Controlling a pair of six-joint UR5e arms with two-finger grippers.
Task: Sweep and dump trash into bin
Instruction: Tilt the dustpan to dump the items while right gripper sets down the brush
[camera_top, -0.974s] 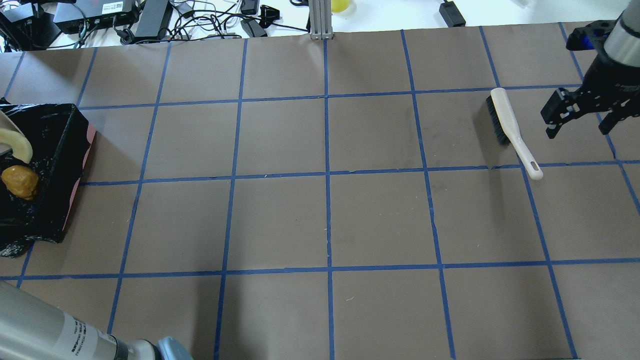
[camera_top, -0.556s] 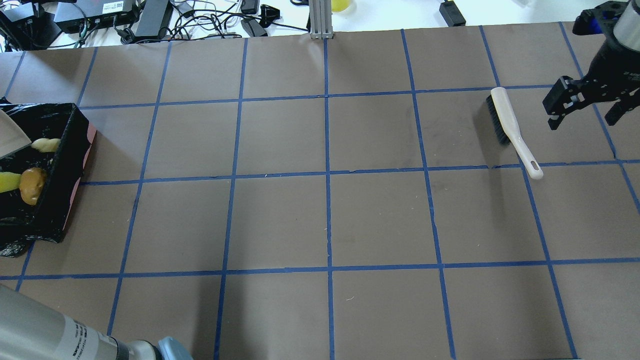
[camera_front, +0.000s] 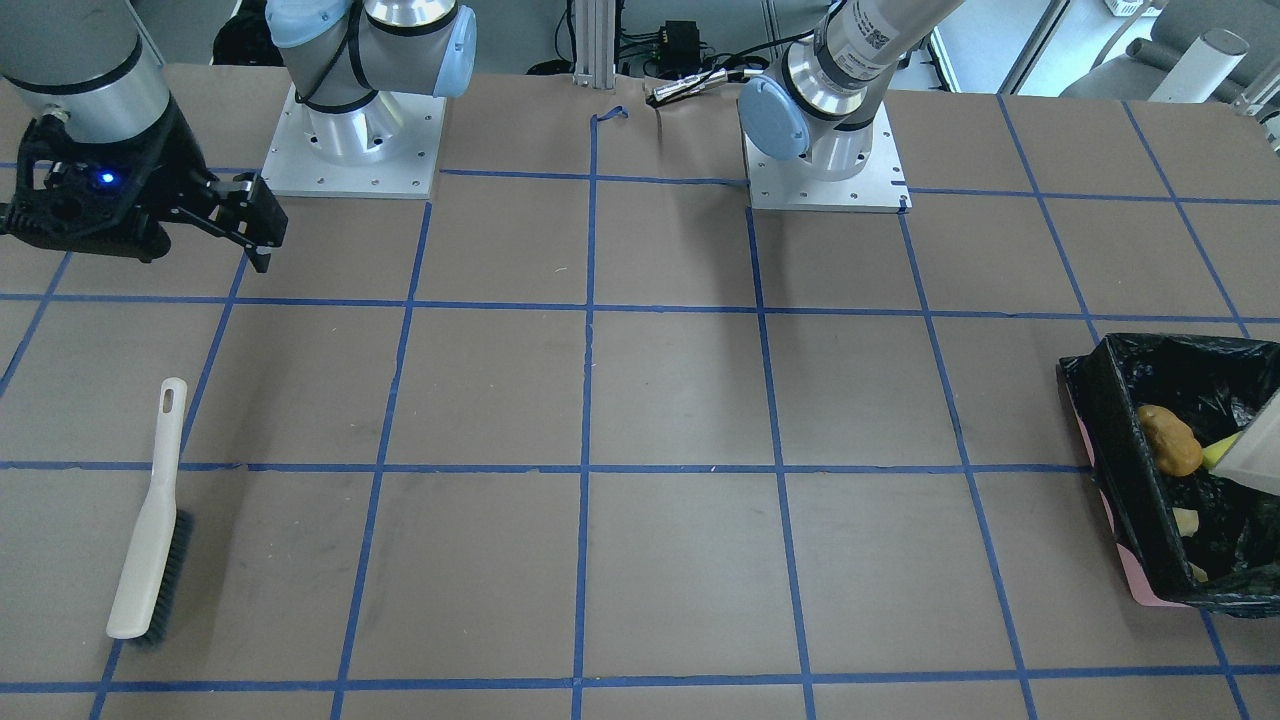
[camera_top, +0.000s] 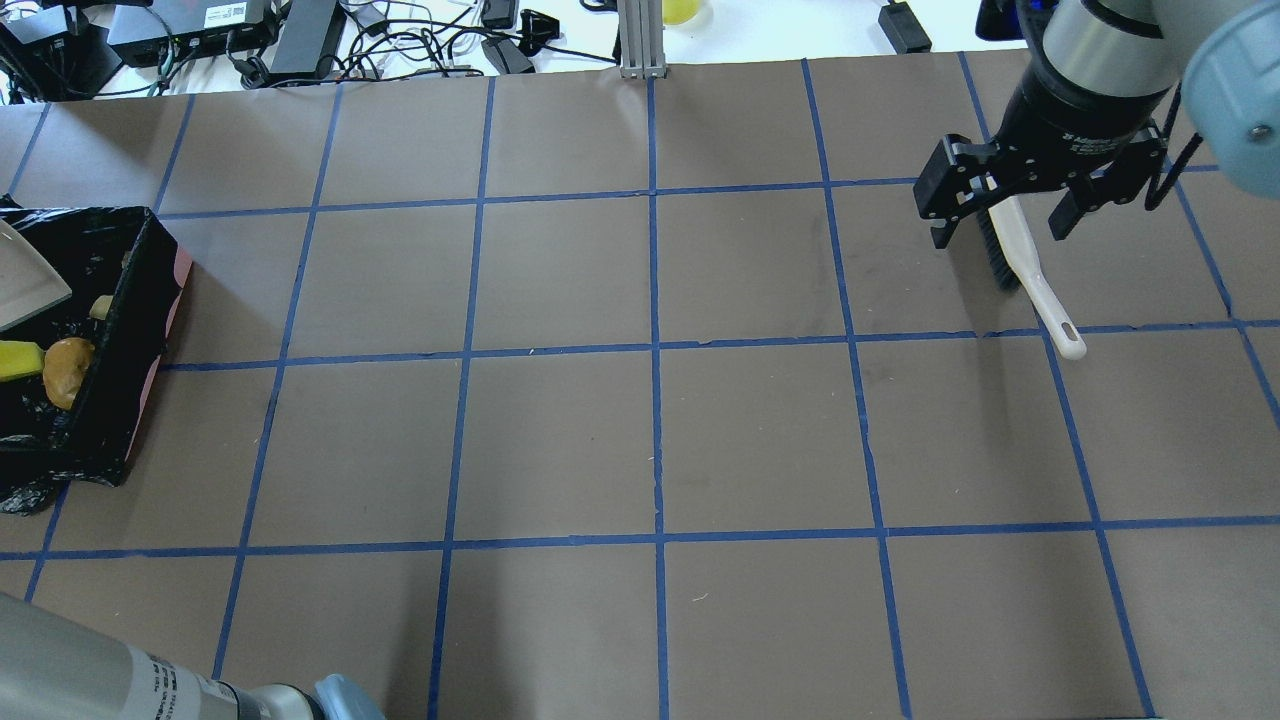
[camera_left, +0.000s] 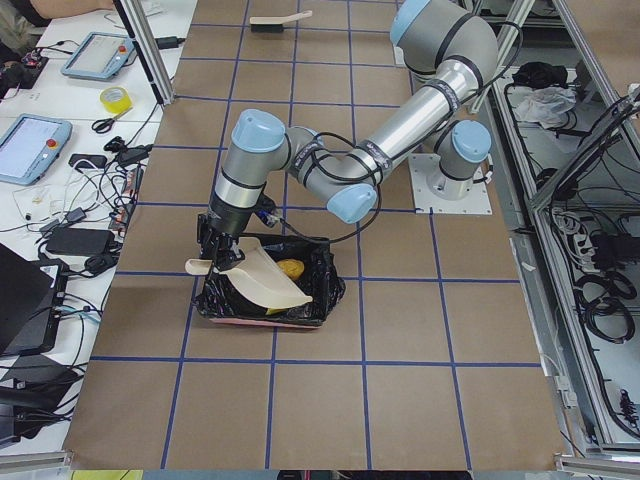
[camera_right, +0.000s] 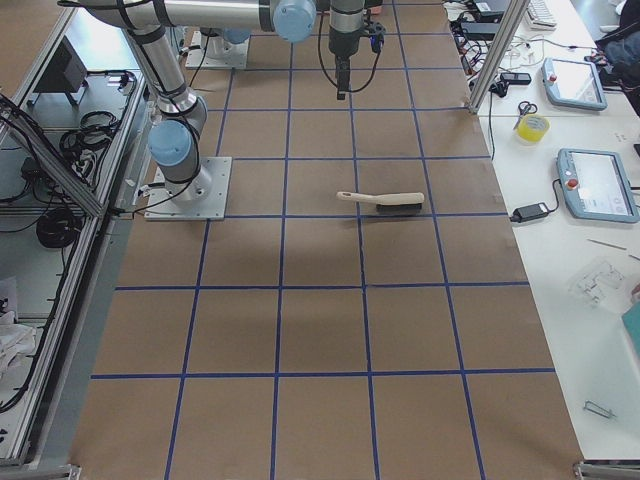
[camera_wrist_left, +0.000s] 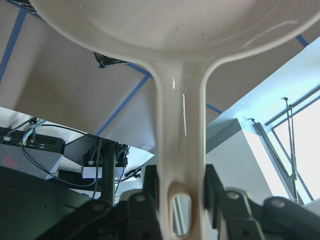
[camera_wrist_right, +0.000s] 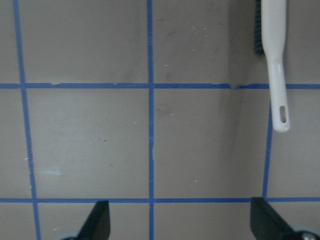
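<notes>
evidently the left end effector is gripping the dustpan by its handle, tilting it over the bin so the trash is lying inside; the right end effector is hovering wide and empty above the brush on the tabletop

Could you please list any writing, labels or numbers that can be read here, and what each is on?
None can be read.
White lettering on the right arm's black wrist collar: blurred.
Printed sticker on the left arm's grey tube: too small.
White label on the black box: too small.
</notes>
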